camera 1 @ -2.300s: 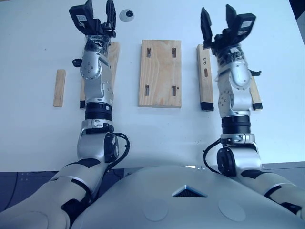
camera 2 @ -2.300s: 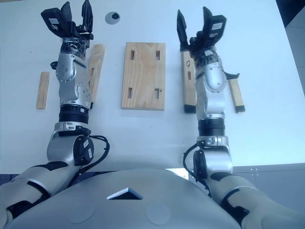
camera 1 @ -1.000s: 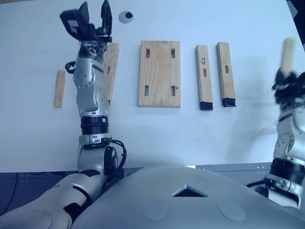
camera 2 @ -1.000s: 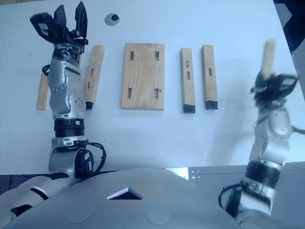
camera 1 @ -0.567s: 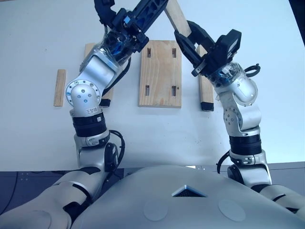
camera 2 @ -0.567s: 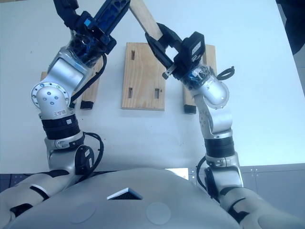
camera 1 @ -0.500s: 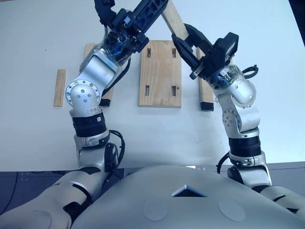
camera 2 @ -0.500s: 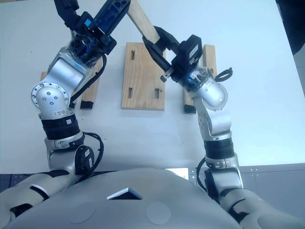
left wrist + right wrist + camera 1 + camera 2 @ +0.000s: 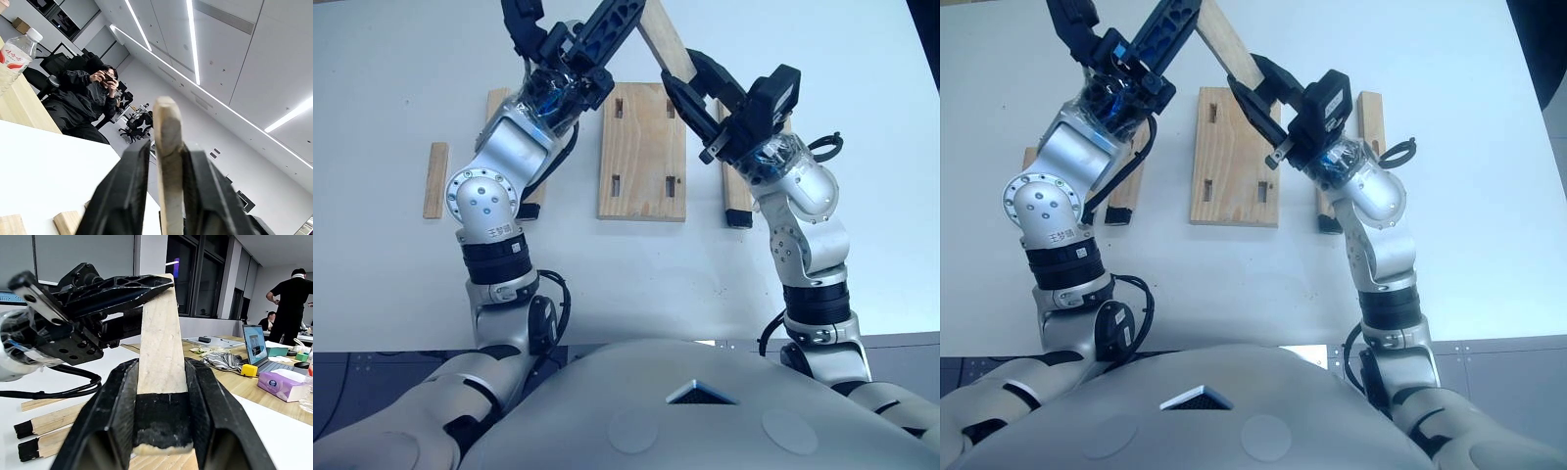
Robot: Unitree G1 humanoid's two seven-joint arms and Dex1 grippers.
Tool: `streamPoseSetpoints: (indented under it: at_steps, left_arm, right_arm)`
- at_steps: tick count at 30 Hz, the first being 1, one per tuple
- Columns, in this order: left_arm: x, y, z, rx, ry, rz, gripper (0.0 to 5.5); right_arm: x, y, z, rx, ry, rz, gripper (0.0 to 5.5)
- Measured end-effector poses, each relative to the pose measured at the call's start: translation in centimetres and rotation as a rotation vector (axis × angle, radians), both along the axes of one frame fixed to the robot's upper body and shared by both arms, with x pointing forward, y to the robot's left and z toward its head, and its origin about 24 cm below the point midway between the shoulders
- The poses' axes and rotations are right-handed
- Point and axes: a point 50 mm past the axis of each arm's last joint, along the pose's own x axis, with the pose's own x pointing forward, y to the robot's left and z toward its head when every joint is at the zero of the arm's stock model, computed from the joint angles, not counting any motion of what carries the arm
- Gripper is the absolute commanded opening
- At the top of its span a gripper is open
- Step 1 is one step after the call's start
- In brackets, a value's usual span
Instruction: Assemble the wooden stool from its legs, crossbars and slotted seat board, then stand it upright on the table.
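Above the board (image 9: 641, 166), the left gripper (image 9: 168, 151) and right gripper (image 9: 161, 366) both clamp one tilted leg (image 9: 668, 47). Recommended: release one grip only when the other is secure, then square the leg to a slot.

We see a white table (image 9: 391, 284). At its centre lies the slotted seat board (image 9: 642, 157). A short crossbar (image 9: 434, 180) lies far left, one leg (image 9: 497, 100) just left of the board, another leg (image 9: 734, 196) just right.
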Motion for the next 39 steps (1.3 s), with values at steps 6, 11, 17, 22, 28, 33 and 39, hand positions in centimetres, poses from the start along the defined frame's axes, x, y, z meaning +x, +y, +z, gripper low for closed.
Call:
streamPoseSetpoints:
  at_steps: [6, 11, 17, 22, 28, 33, 39]
  left_arm:
    - [0.1, 0.3, -0.2, 0.029, 0.009, 0.026, 0.38]
    - [1.1, 2.0, -1.3, 0.135, 0.035, 0.18, 0.38]
    - [1.2, 9.0, -2.9, 0.498, -0.032, 0.562, 0.38]
    - [-1.0, 12.9, -4.7, 0.622, -0.024, 0.774, 0.38]
    - [-1.2, 14.3, -6.3, 0.717, -0.023, 0.858, 0.38]
    - [-1.7, 15.4, -7.8, 0.77, 0.013, 0.903, 0.38]
    - [-2.3, 15.7, -8.3, 0.808, -0.002, 0.943, 0.38]
  right_arm:
    - [-0.2, 0.4, -0.1, -0.044, -0.026, 0.019, 2.42]
    - [0.3, -0.1, -1.1, -0.089, -0.015, -0.035, 2.91]
    - [0.5, -2.7, -2.1, -0.108, 0.0, -0.225, 2.91]
    - [0.4, -3.5, -2.6, -0.111, 0.017, -0.291, 2.91]
    - [0.0, -3.7, -3.1, -0.113, 0.018, -0.317, 2.91]
    - [0.1, -3.9, -3.3, -0.116, 0.025, -0.325, 2.91]
    - [0.2, -3.9, -3.3, -0.122, 0.021, -0.311, 2.91]
